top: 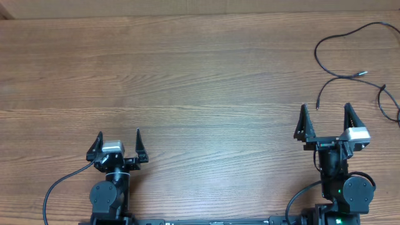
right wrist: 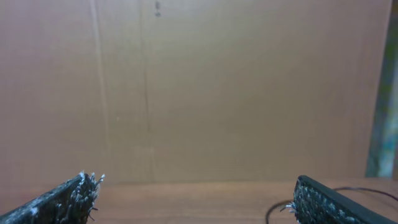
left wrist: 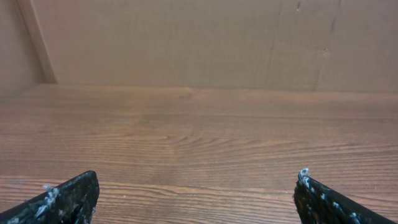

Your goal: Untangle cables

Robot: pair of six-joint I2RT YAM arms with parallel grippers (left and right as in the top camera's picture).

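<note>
Two arms sit at the bottom edge of the overhead view, both pointing up-frame over a wooden table (top: 187,75).
- left gripper (top: 119,132): lower left, fingers spread wide, nothing between them.
- right gripper (top: 325,107): lower right, fingers also spread wide, nothing between them.
- cables (top: 350,76): thin black cords, the loose ones all in the upper right and right edge. One runs in from the right edge, sweeps a big loop to the left and ends in a small metal-tipped plug (top: 364,73). From that loop a thin strand drops down-frame. Its end appears just beside the tip of the right gripper's left-of-frame finger; the finger is well above it, not touching. Another short squiggle sits at the right edge, near the right gripper's other finger.
- The loose cables are well apart from the left gripper.

Left wrist view:
- Both fingers (left wrist: 68,199) show as dark, scuffed tips in the bottom corners, far apart, so released and gripping nothing.
- Between and beyond them is wood-grain table (left wrist: 199,137), then a plain brown wall (left wrist: 186,43) across the top.

Right wrist view:
- Finger tips (right wrist: 68,199) are in the bottom corners, wide apart, released and gripping nothing.
- The camera looks mostly at the brown wall (right wrist: 217,93), with only a thin strip of table (right wrist: 186,205) along the bottom.
- A thin black cable (right wrist: 367,190) lies on the table at lower right, partly behind the right-of-frame finger, with a bit of curve showing just inside that finger. It doesn't touch the finger.
</note>
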